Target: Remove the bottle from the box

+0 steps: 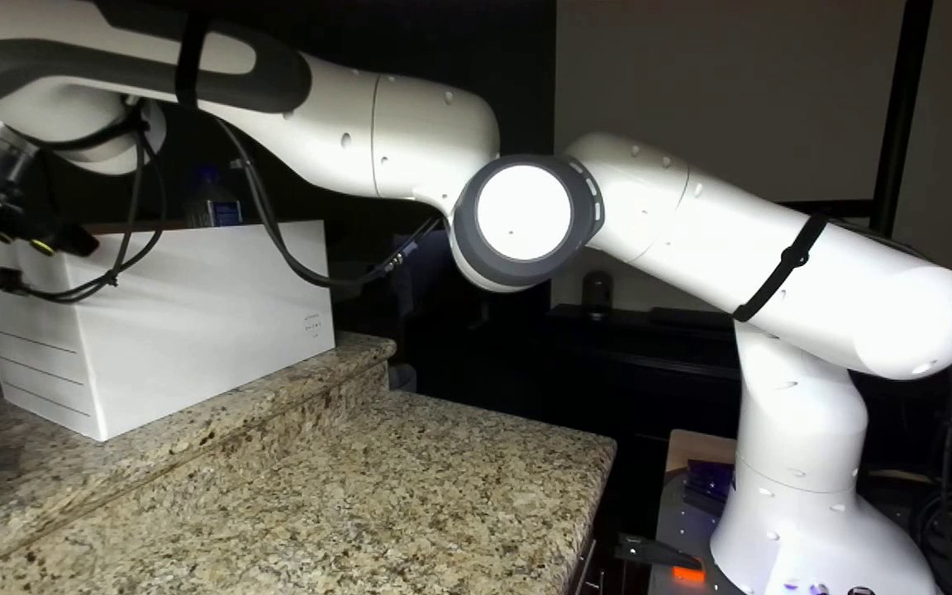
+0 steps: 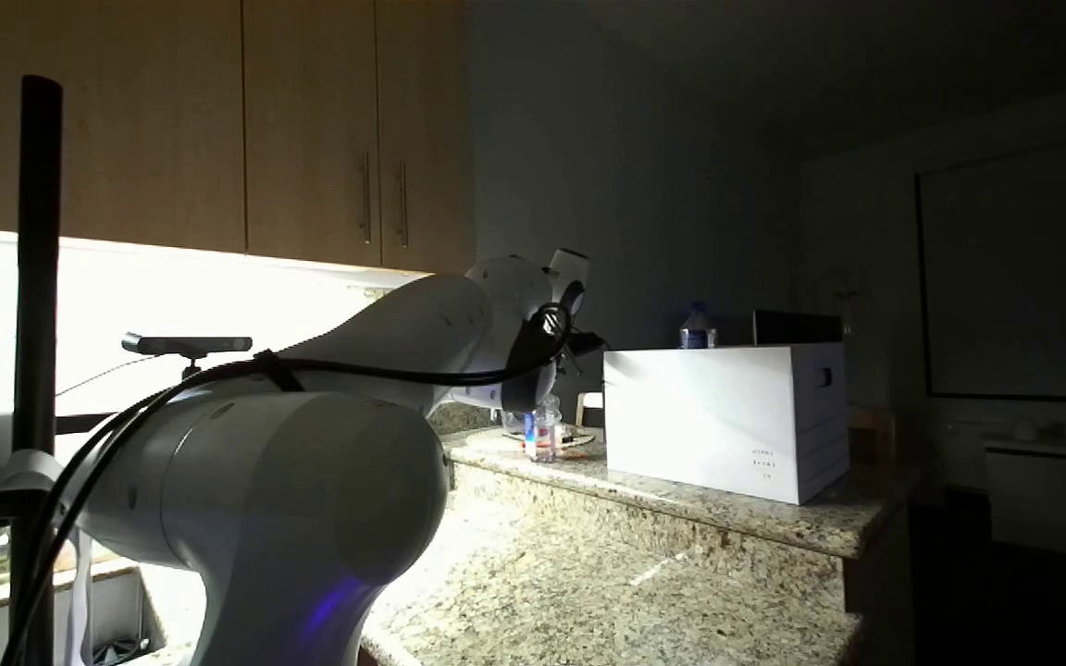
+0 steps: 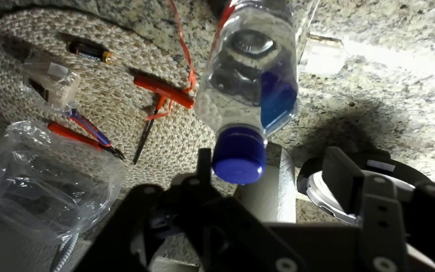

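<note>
The large white box (image 1: 203, 322) stands on the raised granite ledge; it also shows in an exterior view (image 2: 700, 416). A clear bottle with a blue cap and label (image 1: 216, 207) rises above its rim, also in an exterior view (image 2: 698, 335); its lower part is hidden by the box. Another clear bottle (image 2: 544, 433) with a blue label stands on the ledge beside the box. In the wrist view a blue-capped bottle (image 3: 251, 71) has its cap between the fingers of my gripper (image 3: 270, 164). The cap is close to the left finger, with a wide gap to the right one.
A woven mat (image 3: 119, 68) holds a battery (image 3: 89, 51), pliers (image 3: 87, 130) and an orange T-handle tool (image 3: 164, 90). A clear plastic bag (image 3: 51, 181) lies beside them. A round black-and-white object (image 3: 315, 185) sits near the right finger. The ledge steps down to a lower counter (image 1: 410, 487).
</note>
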